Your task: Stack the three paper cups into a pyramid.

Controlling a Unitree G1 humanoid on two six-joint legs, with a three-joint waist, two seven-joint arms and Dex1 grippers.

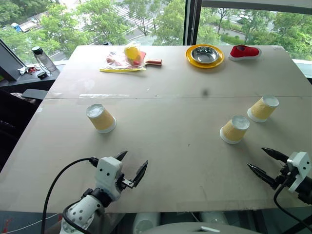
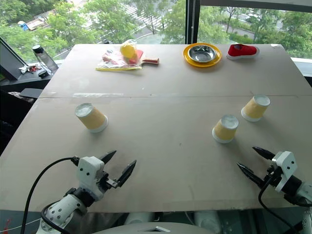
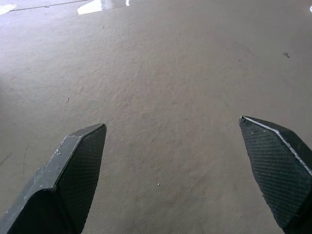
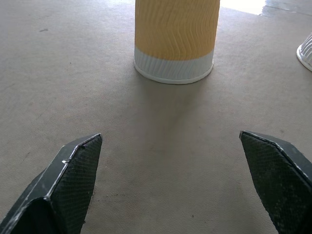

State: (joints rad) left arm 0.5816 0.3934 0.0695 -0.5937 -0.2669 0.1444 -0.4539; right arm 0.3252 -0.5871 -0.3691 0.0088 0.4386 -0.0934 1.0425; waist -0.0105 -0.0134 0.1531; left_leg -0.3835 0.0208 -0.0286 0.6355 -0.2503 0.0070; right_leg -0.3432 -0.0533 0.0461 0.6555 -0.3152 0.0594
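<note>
Here we have the three paper cups standing upside down and apart on the grey table (image 1: 161, 122), none stacked on another. The left cup (image 1: 101, 118) sits by itself on the left half, standing flat on its rim. The middle cup (image 1: 235, 129) stands right of centre, and the right cup (image 1: 263, 108) is a bit farther back and farther right, near the middle one but not touching it.

Our left gripper (image 1: 132, 167) hovers at the near edge, below the left cup and well apart from it, its two black fingers spread wide with nothing between them; its wrist view looks onto bare tabletop. Our right gripper (image 1: 263, 162) hangs at the near right corner with its jaws wide too and empty. From the right wrist view, the middle cup (image 4: 174, 41) stands straight ahead between the lines of the fingers (image 4: 68, 185), still clear of them.

At the far side we see a yellow plate with steel bowl (image 1: 205, 55), a red shoe (image 1: 244, 51) to its right, and a yellow bag with a paddle (image 1: 127, 59) to the left. A bottle (image 1: 44, 59) stands on a side surface off the table's far left corner.
</note>
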